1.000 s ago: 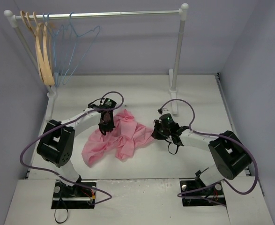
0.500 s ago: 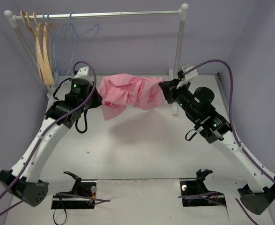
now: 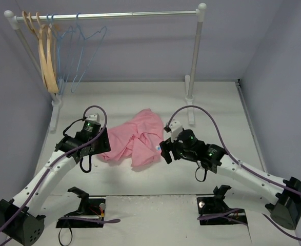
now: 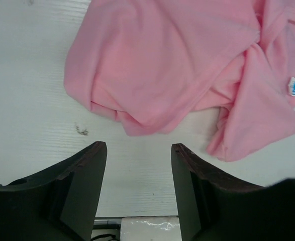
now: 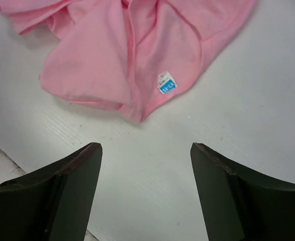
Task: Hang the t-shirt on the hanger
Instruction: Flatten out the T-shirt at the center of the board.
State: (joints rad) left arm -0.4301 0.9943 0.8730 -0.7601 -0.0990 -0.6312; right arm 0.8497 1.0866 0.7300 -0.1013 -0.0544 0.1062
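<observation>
The light pink t-shirt (image 3: pixel 135 138) lies crumpled on the white table, between the two arms. My left gripper (image 3: pixel 104 145) sits just left of it, open and empty. In the left wrist view the t-shirt (image 4: pixel 162 65) lies ahead of the left gripper (image 4: pixel 138 145), with bare table between the fingers. My right gripper (image 3: pixel 163 152) is just right of the cloth, also open and empty. In the right wrist view the t-shirt (image 5: pixel 127 45) and its white-and-blue label (image 5: pixel 167 83) lie beyond the right gripper (image 5: pixel 144 146). The light-blue wire hanger (image 3: pixel 82 51) hangs on the rail at the back left, among several alike.
Tan wooden hangers (image 3: pixel 47 56) hang at the left end of the metal rail (image 3: pixel 119 16). The rail's right post (image 3: pixel 194 66) stands behind the right arm. Lilac walls close in the table at the back and on both sides.
Half a second ago both grippers held the t-shirt stretched in the air near the rail. Both have since opened and come down, and the t-shirt lies on the table.
</observation>
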